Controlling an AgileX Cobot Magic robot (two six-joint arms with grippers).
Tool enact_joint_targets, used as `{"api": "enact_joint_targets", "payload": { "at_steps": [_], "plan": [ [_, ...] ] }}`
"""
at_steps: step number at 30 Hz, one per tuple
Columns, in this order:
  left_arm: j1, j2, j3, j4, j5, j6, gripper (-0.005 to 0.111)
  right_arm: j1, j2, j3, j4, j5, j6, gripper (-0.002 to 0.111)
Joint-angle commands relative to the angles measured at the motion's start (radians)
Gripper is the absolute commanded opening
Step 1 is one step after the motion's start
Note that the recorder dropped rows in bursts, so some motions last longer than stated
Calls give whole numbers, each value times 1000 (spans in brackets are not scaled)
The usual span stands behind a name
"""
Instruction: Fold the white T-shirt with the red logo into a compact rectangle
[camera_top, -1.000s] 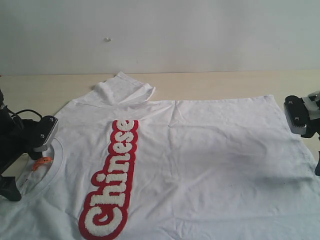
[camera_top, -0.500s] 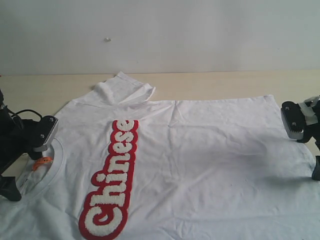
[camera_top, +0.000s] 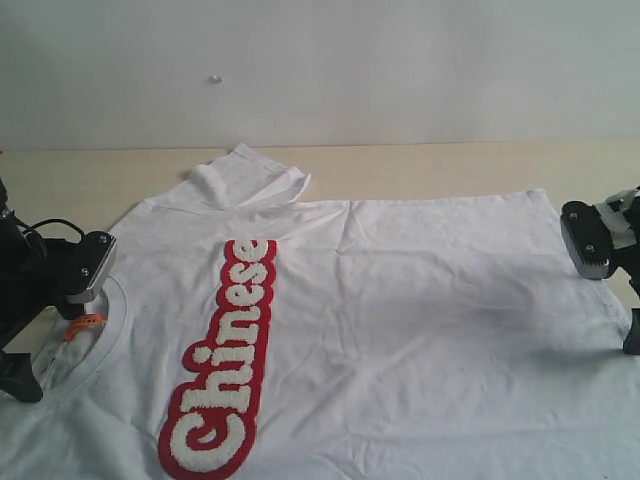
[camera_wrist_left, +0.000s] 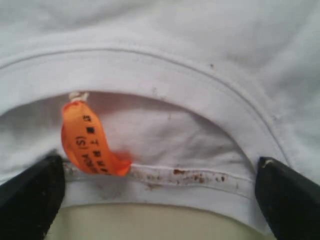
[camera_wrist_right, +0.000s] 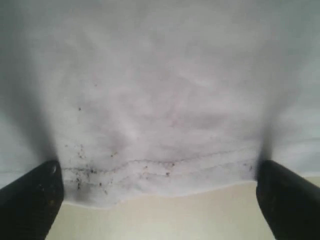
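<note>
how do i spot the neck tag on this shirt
Find the white T-shirt spread over the tan table. Go to its ribbed collar at the left end in the exterior view. The tag sits just inside that collar: small and orange amid white cloth.

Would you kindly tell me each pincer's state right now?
Left pincer: open, over the collar.
Right pincer: open, over the hem.

Your counter (camera_top: 430, 165) is pale beige. Behind it you see a white wall (camera_top: 400, 70) bearing one small speck (camera_top: 214, 78).

Lab bench (camera_top: 450, 165), bare white wall (camera_top: 400, 60)
</note>
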Motion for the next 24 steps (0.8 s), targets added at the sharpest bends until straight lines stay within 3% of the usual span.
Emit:
{"api": "enact_joint_targets", "payload": {
  "at_steps": [1, 24],
  "plan": [
    [-2, 14, -2, -6, -1, -3, 105, -1, -9, 4, -3, -9, -4, 105],
    [-2, 14, -2, -6, -1, -3, 105, -1, -9, 4, 81, 17, -57, 105]
  ]
}}
